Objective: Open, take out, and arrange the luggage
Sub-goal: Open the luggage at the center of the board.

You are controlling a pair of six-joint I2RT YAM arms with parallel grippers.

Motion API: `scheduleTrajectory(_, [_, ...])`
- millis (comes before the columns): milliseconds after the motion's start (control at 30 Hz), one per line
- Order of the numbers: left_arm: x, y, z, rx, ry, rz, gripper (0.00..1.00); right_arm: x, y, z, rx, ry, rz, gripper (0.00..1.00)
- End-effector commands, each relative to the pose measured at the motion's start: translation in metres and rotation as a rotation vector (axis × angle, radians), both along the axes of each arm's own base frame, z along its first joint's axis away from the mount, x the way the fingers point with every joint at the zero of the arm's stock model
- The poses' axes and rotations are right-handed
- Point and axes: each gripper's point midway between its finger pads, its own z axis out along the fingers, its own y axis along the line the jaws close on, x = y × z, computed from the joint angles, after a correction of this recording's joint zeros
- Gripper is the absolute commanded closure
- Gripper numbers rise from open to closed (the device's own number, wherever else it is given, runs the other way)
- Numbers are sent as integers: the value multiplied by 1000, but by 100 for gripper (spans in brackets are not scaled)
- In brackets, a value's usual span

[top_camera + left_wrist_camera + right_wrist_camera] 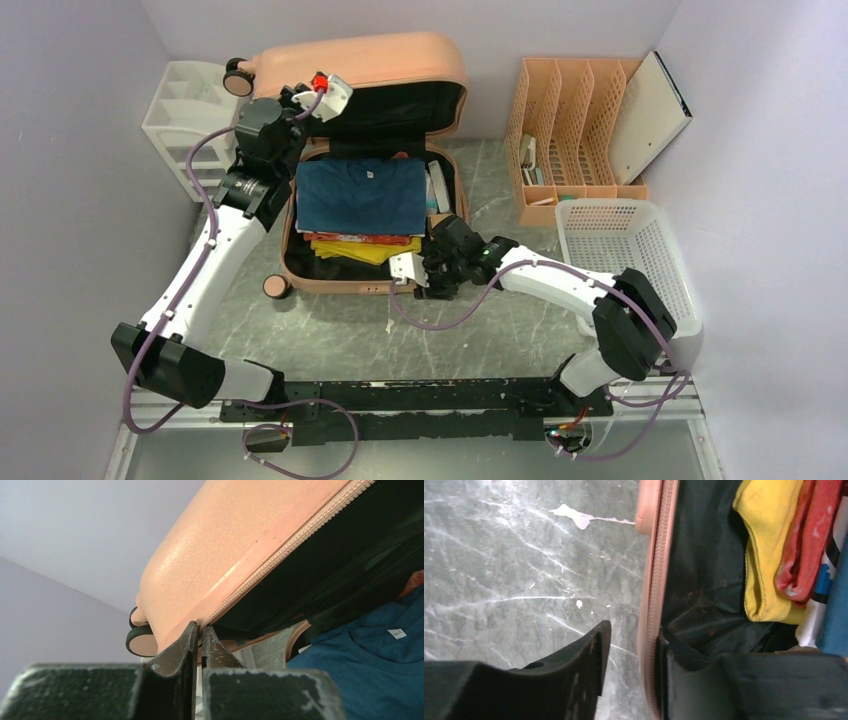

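Observation:
The salmon-pink luggage [360,62] lies open at the back of the table, its lid held part-way up. My left gripper [318,100] is shut on the lid's zipper edge [260,570], fingertips pinched together [201,630]. Inside lies a folded blue shirt [360,195] [380,665] on top of yellow [764,555] and red [804,535] garments. My right gripper [430,278] [633,635] stands open astride the front rim [651,580]. One finger is inside against the black lining, the other outside over the table with a gap to the shell.
An orange-tan slotted file rack [570,120] with a white board stands at back right. A white mesh basket [625,250] sits in front of it. A white drawer organiser [185,110] is at back left. Walls close in on both sides of the marble table [350,330].

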Motion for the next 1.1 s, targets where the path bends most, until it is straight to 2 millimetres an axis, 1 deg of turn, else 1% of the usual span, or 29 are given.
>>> scheduleTrajectory(0, [0,-10,-33,-25,98,-21,95,-6,13,5,10,-6,34,69])
scheduleTrajectory(33, [0,-10,-32,-26,96,-20,95,-7,12,4,4,-3,37,76])
scheduleTrajectory(67, [-1,-10,-32,-26,95,-19,95,-8,10,2,-4,0,38,87])
scheduleTrajectory(100, [-2,-10,-32,-27,95,-21,95,-10,8,0,-14,2,39,100])
scheduleTrajectory(167, [-4,-11,-33,-32,100,-31,95,-14,2,-4,-35,8,45,100])
scheduleTrajectory(233, [-10,-19,-37,-23,123,-85,95,-19,-5,-7,-51,12,58,100])
scheduleTrajectory(333, [-24,-29,-36,-25,128,-150,95,-29,-14,-5,-54,12,83,100])
scheduleTrajectory(433, [-36,-34,-41,-23,169,-180,95,-40,-24,-2,-55,22,96,100])
scheduleTrajectory(633, [-56,-38,-49,-28,204,-209,95,-56,-39,6,-40,14,107,100])
scheduleTrajectory(833, [-66,-38,-48,-67,224,-217,95,-78,-54,13,-21,28,139,100])
scheduleTrajectory(933, [-73,-42,-45,-98,238,-241,95,-90,-66,8,-34,30,176,100])
scheduleTrajectory(1067, [-86,-52,-43,-170,278,-298,95,-108,-82,-2,-65,50,237,100])
